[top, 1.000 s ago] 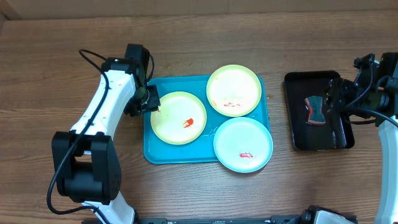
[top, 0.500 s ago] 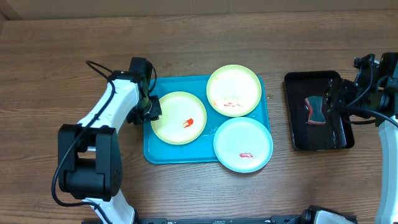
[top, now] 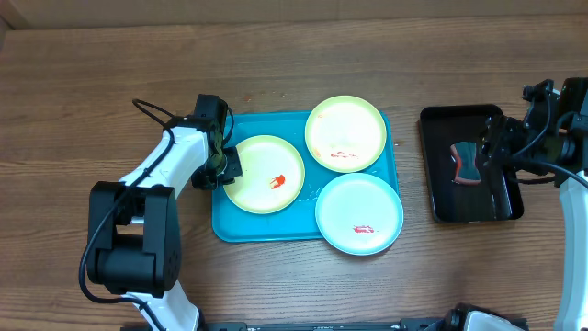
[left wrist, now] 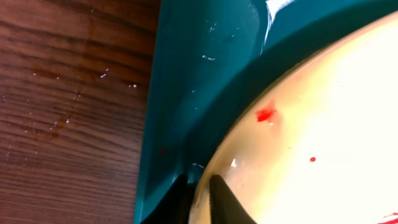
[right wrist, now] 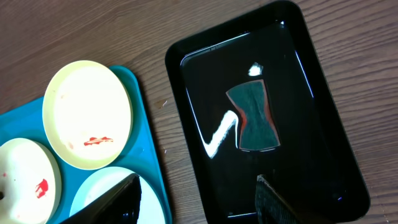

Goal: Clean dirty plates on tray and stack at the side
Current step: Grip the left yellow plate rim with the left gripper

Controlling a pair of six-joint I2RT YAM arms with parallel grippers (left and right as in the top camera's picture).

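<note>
Three dirty plates lie on the turquoise tray. A yellow-green plate with a red smear is at the left, a second yellow-green plate at the back, and a light-blue plate at the front right. My left gripper is at the left plate's left rim. In the left wrist view its fingers are closed on either side of that rim. My right gripper is open and empty above the black tray; its fingers are only partly spread.
A dark sponge with a red edge lies in the glossy black tray, right of the turquoise tray, and also shows in the overhead view. Bare wooden table surrounds both trays.
My left gripper has moved a little toward the front and right, onto the left plate's rim, and its fingers now sit around it. The right arm has not moved.
</note>
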